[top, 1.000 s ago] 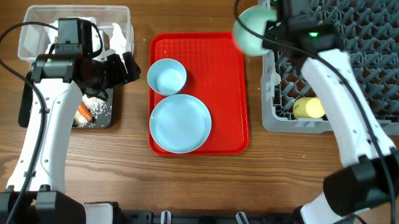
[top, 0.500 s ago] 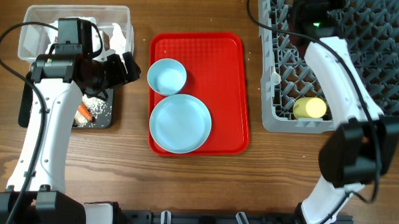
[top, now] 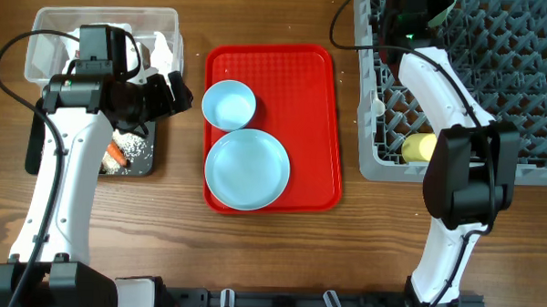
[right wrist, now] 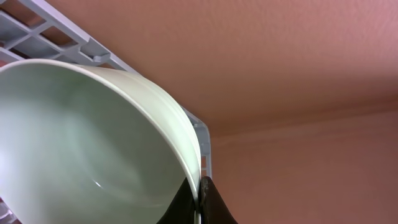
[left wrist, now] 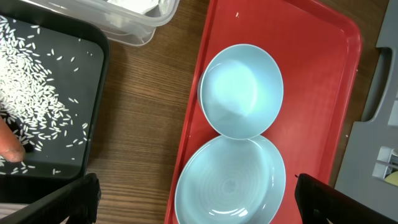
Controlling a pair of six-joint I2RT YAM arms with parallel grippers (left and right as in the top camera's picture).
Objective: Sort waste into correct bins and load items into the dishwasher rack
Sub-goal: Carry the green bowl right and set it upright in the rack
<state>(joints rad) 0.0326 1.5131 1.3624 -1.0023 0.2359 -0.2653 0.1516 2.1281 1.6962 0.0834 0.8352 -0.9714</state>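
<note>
My right claw (right wrist: 198, 202) pinches one mint bowl (right wrist: 81, 143) by its rim, right of the red tray (top: 303, 100), at the rack (top: 522, 80). My left claw (left wrist: 199, 196) gapes wide. On the tray sit one blue bowl (top: 229, 105) and one plate (top: 246, 168).

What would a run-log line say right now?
right gripper: shut on mint green bowl, at dishwasher rack | left gripper: open, near black tray | light blue bowl, plate: on red tray
</note>
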